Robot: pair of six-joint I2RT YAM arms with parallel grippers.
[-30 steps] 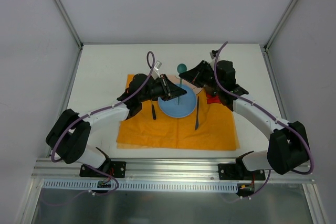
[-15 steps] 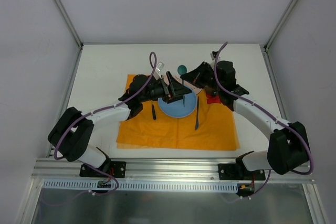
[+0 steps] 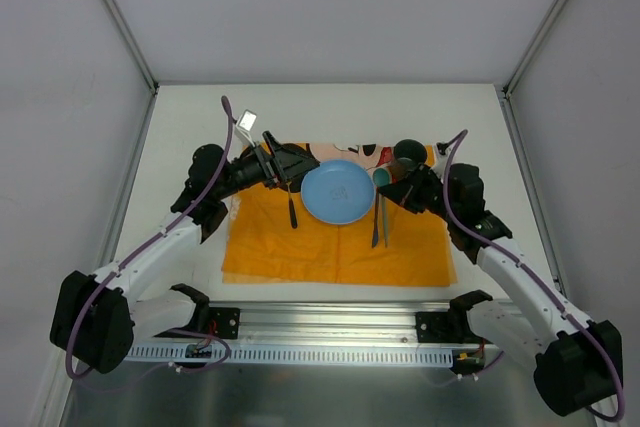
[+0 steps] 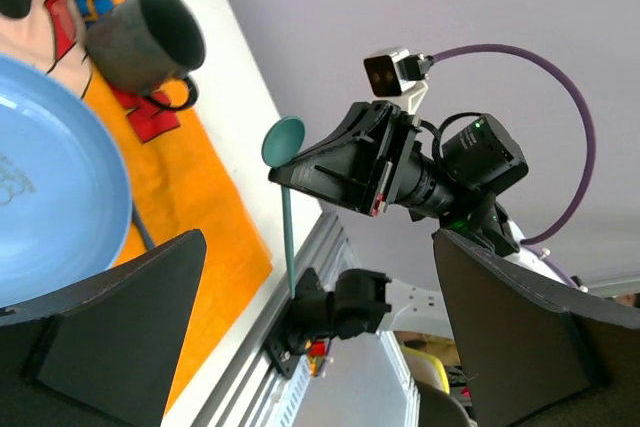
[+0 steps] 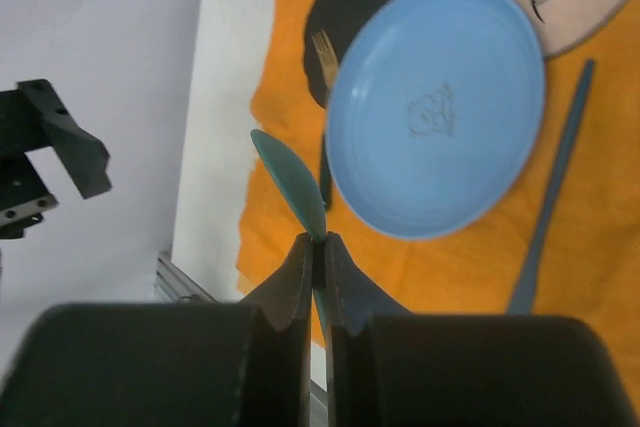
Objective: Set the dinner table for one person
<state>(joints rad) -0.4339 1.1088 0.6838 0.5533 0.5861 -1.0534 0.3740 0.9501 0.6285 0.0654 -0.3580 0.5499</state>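
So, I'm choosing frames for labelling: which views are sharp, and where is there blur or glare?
Top external: evenly lit and sharp, no glare on the blue plate. Left wrist: the left fingers are dark, soft-edged shapes, the teal spoon beyond is crisp. Right wrist: soft overall, the right fingers blurred up close.

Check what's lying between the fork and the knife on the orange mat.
The blue plate lies between the fork on its left and the knife on its right, all on the orange mat. The top external view shows it best.
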